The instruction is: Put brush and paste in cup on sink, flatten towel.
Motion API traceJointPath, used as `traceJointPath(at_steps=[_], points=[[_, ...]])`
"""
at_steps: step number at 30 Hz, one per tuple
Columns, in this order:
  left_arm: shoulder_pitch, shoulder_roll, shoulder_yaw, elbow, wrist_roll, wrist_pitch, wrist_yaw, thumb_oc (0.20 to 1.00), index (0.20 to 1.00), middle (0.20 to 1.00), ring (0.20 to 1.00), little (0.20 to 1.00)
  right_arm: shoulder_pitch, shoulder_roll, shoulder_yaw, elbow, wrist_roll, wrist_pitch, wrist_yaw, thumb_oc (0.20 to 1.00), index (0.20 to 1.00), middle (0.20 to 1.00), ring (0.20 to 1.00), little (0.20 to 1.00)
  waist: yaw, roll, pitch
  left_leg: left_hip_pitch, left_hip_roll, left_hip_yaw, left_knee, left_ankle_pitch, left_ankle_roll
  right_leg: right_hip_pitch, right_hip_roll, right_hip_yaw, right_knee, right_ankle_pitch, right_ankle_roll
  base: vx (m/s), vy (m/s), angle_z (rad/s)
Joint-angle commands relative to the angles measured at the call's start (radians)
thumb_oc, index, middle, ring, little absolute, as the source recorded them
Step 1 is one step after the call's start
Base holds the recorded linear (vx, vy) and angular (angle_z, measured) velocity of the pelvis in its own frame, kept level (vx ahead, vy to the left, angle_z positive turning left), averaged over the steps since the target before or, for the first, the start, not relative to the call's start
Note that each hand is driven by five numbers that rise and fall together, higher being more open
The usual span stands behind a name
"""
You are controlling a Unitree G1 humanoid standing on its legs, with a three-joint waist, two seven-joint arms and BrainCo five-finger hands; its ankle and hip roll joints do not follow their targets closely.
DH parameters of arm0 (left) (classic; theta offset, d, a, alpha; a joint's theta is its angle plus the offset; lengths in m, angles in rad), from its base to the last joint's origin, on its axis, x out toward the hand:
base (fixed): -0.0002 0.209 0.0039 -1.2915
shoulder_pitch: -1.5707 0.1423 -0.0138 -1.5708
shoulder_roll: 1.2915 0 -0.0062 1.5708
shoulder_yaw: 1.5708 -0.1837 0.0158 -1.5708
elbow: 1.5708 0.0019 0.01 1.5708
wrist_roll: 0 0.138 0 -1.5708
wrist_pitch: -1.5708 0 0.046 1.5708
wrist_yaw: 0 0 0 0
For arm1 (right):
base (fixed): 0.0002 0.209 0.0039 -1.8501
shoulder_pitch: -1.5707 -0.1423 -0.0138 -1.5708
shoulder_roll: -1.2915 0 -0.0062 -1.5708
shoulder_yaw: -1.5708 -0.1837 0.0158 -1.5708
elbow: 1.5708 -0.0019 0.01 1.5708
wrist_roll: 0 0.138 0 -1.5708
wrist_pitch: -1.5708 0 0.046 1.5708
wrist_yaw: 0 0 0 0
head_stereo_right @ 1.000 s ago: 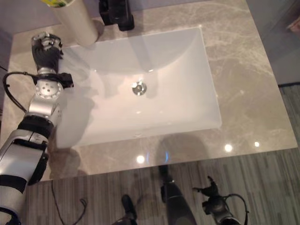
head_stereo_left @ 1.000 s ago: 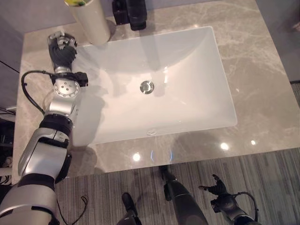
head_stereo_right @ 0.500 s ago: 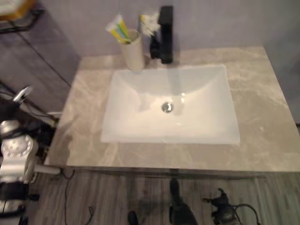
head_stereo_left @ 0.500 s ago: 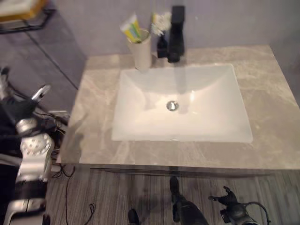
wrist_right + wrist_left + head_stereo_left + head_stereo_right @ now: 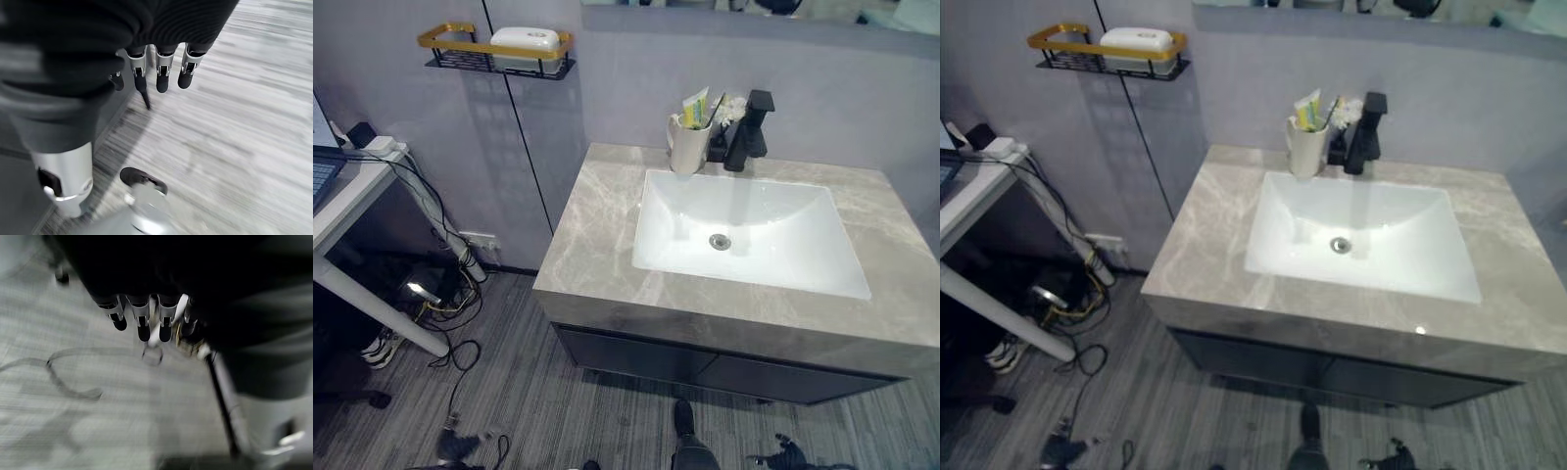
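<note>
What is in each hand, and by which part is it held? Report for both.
Nothing is held. The left hand and the right hand both hang over the floor, fingers straight and bare.

The left hand (image 5: 146,316) hangs down over the floor, its silver fingers (image 5: 143,325) with dark tips extended in a loose row, holding nothing. The right hand (image 5: 161,73) likewise points down, fingers (image 5: 187,73) straight and relaxed, empty. In the left eye view the right hand (image 5: 783,455) shows small at the bottom right of the frame.
</note>
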Motion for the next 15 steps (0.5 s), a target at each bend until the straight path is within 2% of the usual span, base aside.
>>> traceJointPath(at_steps=[1, 2, 3, 4, 6, 7, 9, 10, 12, 13, 14, 15], points=[[-0.067, 0.025, -0.048, -0.113, 0.161, -0.007, -0.027, 1.000, 1.000, 1.000, 1.000, 1.000, -0.017, -0.022, 0.026, -0.002, 0.003, 0.007, -0.009, 1.000, 1.000, 1.000, 1.000, 1.000, -0.010, 0.053, 0.042, 0.157, -0.003, 0.005, -0.302, 0.144, -0.060, 0.056, 0.068, -0.126, 0.330, -0.384, 0.076, -0.11, 0.045, -0.70], [-0.067, 0.025, -0.049, -0.113, 0.161, -0.007, -0.027, 1.000, 1.000, 1.000, 1.000, 1.000, -0.017, -0.021, 0.026, -0.002, 0.003, 0.007, -0.008, 1.000, 1.000, 1.000, 1.000, 1.000, -0.009, 0.053, 0.041, 0.154, -0.003, 0.006, -0.302, 0.146, -0.060, 0.054, 0.069, -0.125, 0.328, -0.381, 0.075, -0.19, 0.069, -0.71], [-0.087, 0.022, -0.119, -0.109, 0.199, -0.006, -0.055, 1.000, 1.000, 1.000, 1.000, 1.000, -0.016, -0.016, 0.030, 0.006, 0.006, 0.008, -0.011, 1.000, 1.000, 1.000, 1.000, 1.000, -0.006, 0.054, 0.028, 0.150, 0.009, 0.050, -0.321, 0.159, -0.061, 0.096, 0.059, -0.170, 0.347, -0.427, 0.069, -0.08, 0.022, -0.54], [-0.087, 0.022, -0.119, -0.109, 0.199, -0.007, -0.055, 1.000, 1.000, 1.000, 1.000, 1.000, -0.016, -0.016, 0.030, 0.006, 0.006, 0.008, -0.011, 1.000, 1.000, 1.000, 1.000, 1.000, -0.005, 0.054, 0.029, 0.152, 0.008, 0.051, -0.321, 0.159, -0.061, 0.097, 0.059, -0.169, 0.348, -0.428, 0.069, -0.12, 0.027, -0.94], [-0.109, 0.020, -0.168, -0.131, 0.229, -0.003, -0.057, 1.000, 1.000, 1.000, 1.000, 1.000, -0.019, -0.013, 0.027, 0.006, 0.017, 0.007, -0.017, 1.000, 1.000, 1.000, 1.000, 1.000, -0.004, 0.051, 0.011, 0.143, 0.016, 0.105, -0.329, 0.166, -0.062, 0.133, 0.044, -0.193, 0.332, -0.435, 0.075, -0.09, 0.001, -1.14], [-0.132, 0.020, -0.214, -0.143, 0.264, -0.006, -0.063, 1.000, 1.000, 1.000, 1.000, 1.000, -0.025, -0.007, 0.022, -0.009, 0.044, 0.003, -0.030, 1.000, 1.000, 1.000, 1.000, 1.000, -0.010, 0.050, -0.002, 0.137, 0.024, 0.166, -0.333, 0.162, -0.064, 0.166, 0.007, -0.220, 0.322, -0.432, 0.102, -0.11, -0.015, -1.36], [-0.140, 0.020, -0.218, -0.148, 0.262, -0.001, -0.066, 1.000, 1.000, 1.000, 1.000, 1.000, -0.028, -0.008, 0.025, -0.014, 0.045, 0.004, -0.027, 1.000, 1.000, 1.000, 1.000, 1.000, -0.003, 0.048, -0.003, 0.135, 0.026, 0.186, -0.335, 0.160, -0.062, 0.170, -0.005, -0.218, 0.318, -0.423, 0.108, -0.08, -0.017, -1.43], [-0.152, 0.017, -0.229, -0.141, 0.278, -0.004, -0.068, 1.000, 1.000, 1.000, 1.000, 1.000, -0.033, -0.007, 0.022, -0.022, 0.049, 0.004, -0.033, 1.000, 1.000, 1.000, 1.000, 1.000, 0.002, 0.049, -0.006, 0.131, 0.033, 0.233, -0.335, 0.165, -0.060, 0.182, -0.040, -0.259, 0.316, -0.400, 0.114, -0.13, -0.022, -1.24], [-0.174, 0.009, -0.228, -0.093, 0.305, 0.012, -0.050, 1.000, 1.000, 1.000, 1.000, 1.000, -0.041, -0.005, 0.029, -0.056, 0.049, -0.002, -0.032, 1.000, 1.000, 1.000, 1.000, 1.000, 0.002, 0.048, -0.019, 0.134, 0.057, 0.373, -0.332, 0.170, -0.051, 0.221, -0.103, -0.404, 0.334, -0.366, 0.127, -0.19, -0.015, -1.52], [-0.175, 0.004, -0.223, -0.088, 0.314, 0.011, -0.045, 1.000, 1.000, 1.000, 1.000, 1.000, -0.039, -0.008, 0.035, -0.074, 0.042, -0.003, -0.033, 1.000, 1.000, 1.000, 1.000, 1.000, 0.009, 0.043, -0.021, 0.142, 0.055, 0.410, -0.330, 0.165, -0.050, 0.237, -0.106, -0.425, 0.322, -0.359, 0.135, -0.10, -0.009, -2.10], [-0.174, 0.004, -0.222, -0.088, 0.315, 0.011, -0.045, 1.000, 1.000, 1.000, 1.000, 1.000, -0.037, -0.008, 0.036, -0.077, 0.041, -0.002, -0.033, 1.000, 1.000, 1.000, 1.000, 1.000, 0.011, 0.043, -0.021, 0.144, 0.055, 0.413, -0.330, 0.165, -0.050, 0.238, -0.105, -0.423, 0.319, -0.358, 0.135, -0.04, -0.065, -2.29], [-0.172, 0.002, -0.207, -0.073, 0.319, 0.015, -0.033, 1.000, 1.000, 1.000, 1.000, 1.000, -0.036, -0.011, 0.050, -0.101, 0.022, -0.002, -0.035, 1.000, 1.000, 1.000, 1.000, 1.000, 0.012, 0.038, -0.025, 0.151, 0.065, 0.464, -0.329, 0.168, -0.053, 0.249, -0.104, -0.469, 0.287, -0.362, 0.133, -0.05, -0.121, -1.67]])
